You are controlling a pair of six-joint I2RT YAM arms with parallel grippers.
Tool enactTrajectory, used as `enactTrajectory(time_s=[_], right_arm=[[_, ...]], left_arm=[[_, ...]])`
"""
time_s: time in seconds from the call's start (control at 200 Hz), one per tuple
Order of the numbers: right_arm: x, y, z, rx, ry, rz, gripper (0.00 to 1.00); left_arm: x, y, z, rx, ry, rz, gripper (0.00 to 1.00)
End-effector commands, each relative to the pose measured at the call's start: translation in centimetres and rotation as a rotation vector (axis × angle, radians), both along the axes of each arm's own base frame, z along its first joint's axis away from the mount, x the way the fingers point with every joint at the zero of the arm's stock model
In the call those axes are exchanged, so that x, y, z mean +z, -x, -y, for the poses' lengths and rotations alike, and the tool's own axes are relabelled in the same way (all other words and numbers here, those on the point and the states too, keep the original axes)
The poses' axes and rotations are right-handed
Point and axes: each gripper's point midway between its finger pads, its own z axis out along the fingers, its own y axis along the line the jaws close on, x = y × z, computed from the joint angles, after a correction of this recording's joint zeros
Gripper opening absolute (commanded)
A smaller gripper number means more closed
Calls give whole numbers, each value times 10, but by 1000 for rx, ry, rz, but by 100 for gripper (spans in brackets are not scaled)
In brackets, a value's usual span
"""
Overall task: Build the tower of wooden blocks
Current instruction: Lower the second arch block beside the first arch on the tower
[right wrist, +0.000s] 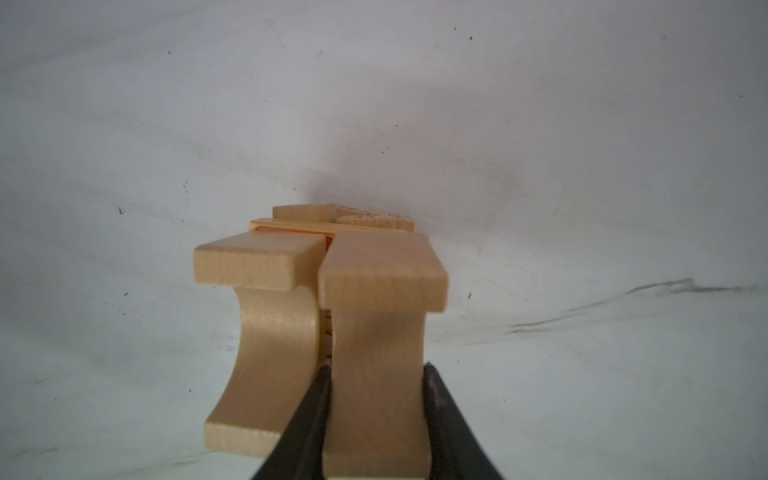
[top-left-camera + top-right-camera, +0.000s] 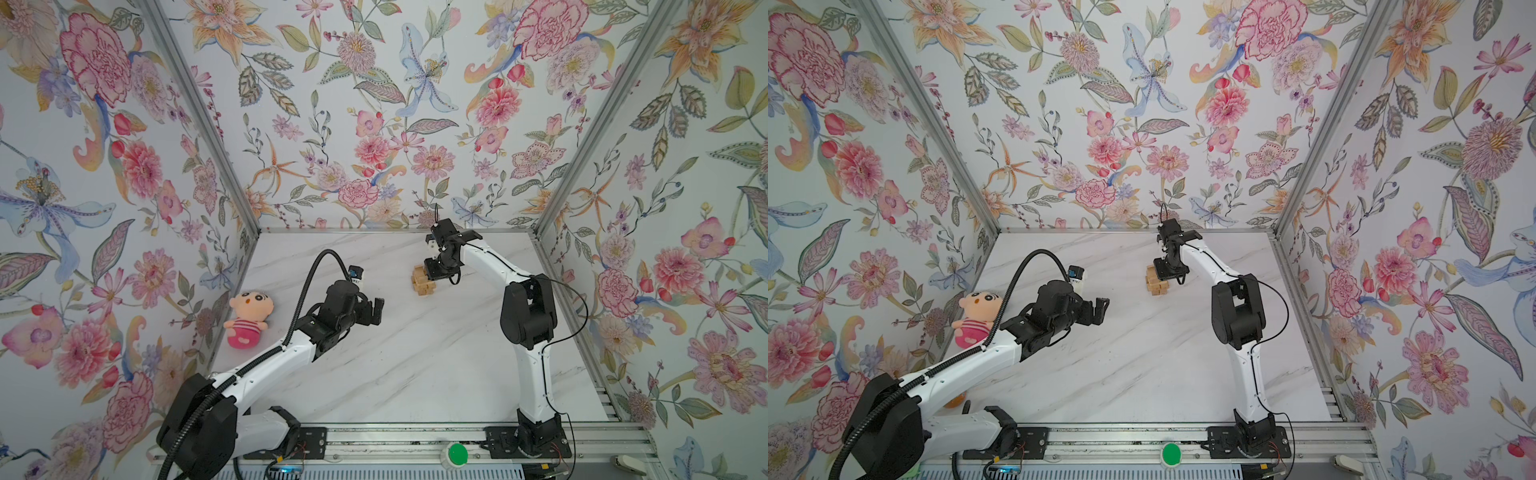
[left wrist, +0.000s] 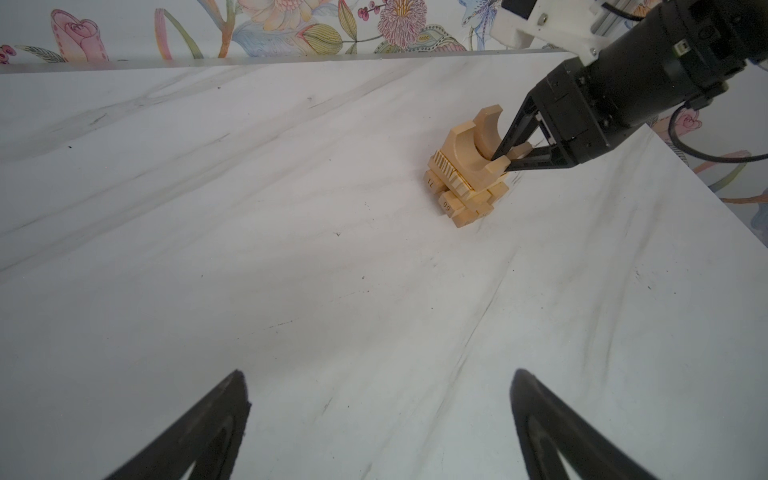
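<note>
Right hand grips one curved wood block atop the tower, far across the tabletop; my wrist views show the pinch both top views hide. My left hand hangs wide open, empty.

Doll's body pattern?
Pink and white stripes on the doll; clearest in a top view.

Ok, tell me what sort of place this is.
Probably a robot test booth: left arm and right arm bolted to a rail, a marble-look table, floral walls on three sides.

Tan crisscrossed tower stands upright, two curved blocks on top.
</note>
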Motion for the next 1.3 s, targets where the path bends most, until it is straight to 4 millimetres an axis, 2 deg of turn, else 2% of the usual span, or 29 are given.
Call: enactTrajectory(time_s=[0.0, 0.601, 1.296], right_arm=[[-1, 2, -5, 9, -3, -17, 34], [-3, 4, -6, 5, -6, -32, 40], [10, 2, -3, -8, -15, -10, 45]], left_arm=[[8, -2, -2, -10, 7, 22, 99], [6, -1, -3, -11, 10, 17, 99], [10, 2, -4, -13, 21, 28, 99]])
